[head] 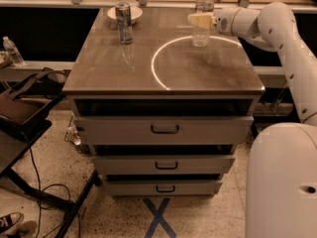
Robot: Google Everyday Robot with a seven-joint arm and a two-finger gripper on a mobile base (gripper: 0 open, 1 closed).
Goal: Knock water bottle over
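Note:
The water bottle (202, 8) stands upright at the back right of the table top (163, 68). It is clear ribbed plastic with a white cap and a pale label band. My gripper (197, 19) reaches in from the right on the white arm (277, 29). Its pale fingers lie across the bottle's middle, in front of it. I cannot tell whether they touch the bottle.
A slim silver can (124, 23) stands at the back left in front of a white bowl (125, 13). A bright ring of light (158, 63) lies on the table. Three drawers (165, 129) sit below. A small bottle (12, 51) stands off the table at left.

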